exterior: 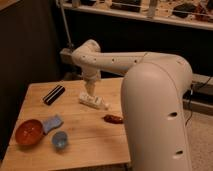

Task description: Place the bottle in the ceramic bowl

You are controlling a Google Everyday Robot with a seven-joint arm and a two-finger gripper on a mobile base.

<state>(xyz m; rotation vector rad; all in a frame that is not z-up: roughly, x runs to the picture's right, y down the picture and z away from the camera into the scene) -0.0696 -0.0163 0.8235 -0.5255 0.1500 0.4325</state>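
Note:
The small whitish bottle (94,101) lies on its side near the middle of the wooden table (85,142). My gripper (91,92) hangs from the white arm straight down over the bottle's left end, well above it. The reddish-brown ceramic bowl (28,131) sits at the table's front left, well away from the gripper, with nothing in it.
A light blue cloth (52,123) lies against the bowl's right side. A small blue-grey cup (60,140) stands in front of it. A black bar (54,94) lies at the back left. A dark red lumpy item (113,118) lies right of the bottle. My arm's big white body (155,110) fills the right side.

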